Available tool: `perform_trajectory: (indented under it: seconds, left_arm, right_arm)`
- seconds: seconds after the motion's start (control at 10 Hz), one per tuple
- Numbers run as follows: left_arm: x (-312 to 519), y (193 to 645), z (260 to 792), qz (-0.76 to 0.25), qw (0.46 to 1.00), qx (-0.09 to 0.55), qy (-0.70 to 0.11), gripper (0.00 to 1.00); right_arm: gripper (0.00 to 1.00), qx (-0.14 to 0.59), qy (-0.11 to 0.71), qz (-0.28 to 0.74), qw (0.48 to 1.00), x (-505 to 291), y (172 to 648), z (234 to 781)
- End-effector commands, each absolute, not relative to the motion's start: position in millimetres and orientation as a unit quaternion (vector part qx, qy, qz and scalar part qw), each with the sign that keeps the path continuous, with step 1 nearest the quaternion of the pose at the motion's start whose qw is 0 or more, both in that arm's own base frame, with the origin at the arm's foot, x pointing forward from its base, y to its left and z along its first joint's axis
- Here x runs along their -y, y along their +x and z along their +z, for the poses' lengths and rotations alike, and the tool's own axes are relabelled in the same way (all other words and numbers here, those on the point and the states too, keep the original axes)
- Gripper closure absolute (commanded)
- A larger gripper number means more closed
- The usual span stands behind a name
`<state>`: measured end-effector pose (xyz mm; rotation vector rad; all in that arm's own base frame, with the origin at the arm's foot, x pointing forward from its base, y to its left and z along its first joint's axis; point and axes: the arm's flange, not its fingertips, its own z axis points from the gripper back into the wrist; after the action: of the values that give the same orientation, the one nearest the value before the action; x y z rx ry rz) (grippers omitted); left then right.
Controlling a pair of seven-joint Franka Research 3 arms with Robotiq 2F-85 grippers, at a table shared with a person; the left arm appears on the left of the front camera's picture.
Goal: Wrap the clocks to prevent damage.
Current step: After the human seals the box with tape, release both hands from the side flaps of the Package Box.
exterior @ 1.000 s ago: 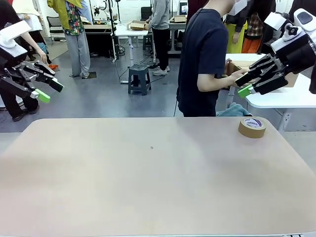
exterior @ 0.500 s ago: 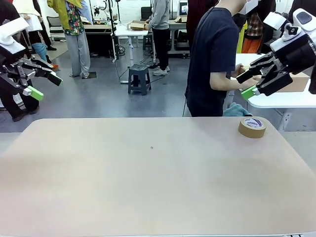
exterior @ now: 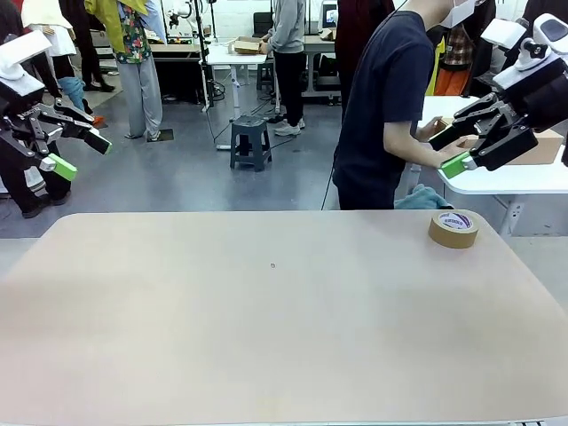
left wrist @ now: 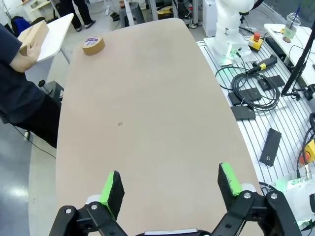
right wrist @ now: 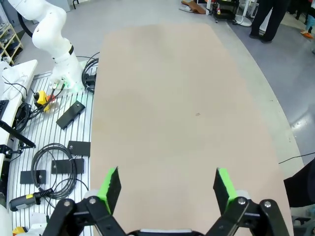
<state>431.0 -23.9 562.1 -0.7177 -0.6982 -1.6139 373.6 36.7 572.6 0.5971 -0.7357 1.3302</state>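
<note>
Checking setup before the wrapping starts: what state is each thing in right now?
Left claw: open, empty, raised off the table.
Right claw: open, empty, raised off the table.
Tape roll: lying flat on the table's far right, untouched.
Table: no clocks on it yet.
Cardboard box: in the person's hand, at a side table.

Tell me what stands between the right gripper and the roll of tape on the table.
Nothing visible does. The right gripper hangs in the air, jaws open, higher and nearer the front camera than the roll of tape, which sits alone near the table's far right corner. Only open air separates them.
</note>
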Motion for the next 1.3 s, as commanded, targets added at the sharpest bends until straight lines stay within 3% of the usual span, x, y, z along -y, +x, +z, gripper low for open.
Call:
perform_trajectory:
  seconds: [0.0, 0.2, 0.4, 0.7, 0.9, 1.2]
  left_arm:
    - [24.3, 431.2, 562.2, -0.692, 0.579, 0.301, -0.308, 0.0]
    - [23.9, 431.0, 562.1, -0.691, 0.582, 0.299, -0.307, 0.0]
    - [-3.7, 432.3, 580.0, -0.588, 0.635, 0.373, -0.334, 0.0]
    - [-30.3, 437.8, 579.2, -0.496, 0.665, 0.428, -0.358, 0.0]
    - [-42.7, 441.2, 562.2, -0.463, 0.68, 0.442, -0.358, 0.0]
    - [-59.5, 450.7, 521.4, -0.432, 0.68, 0.458, -0.376, 0.0]
  right_arm:
    - [0.0, 0.328, 0.266, 0.593, 0.685, -38.9, 373.7, 569.8]
    - [0.0, 0.328, 0.266, 0.594, 0.685, -36.9, 373.6, 572.5]
    - [0.0, 0.414, 0.274, 0.5, 0.709, -7.1, 372.9, 574.4]
    - [0.0, 0.458, 0.295, 0.437, 0.716, 25.1, 370.6, 551.5]
    - [0.0, 0.462, 0.301, 0.403, 0.73, 48.2, 368.8, 532.0]
    - [0.0, 0.501, 0.306, 0.383, 0.713, 66.3, 366.8, 517.4]
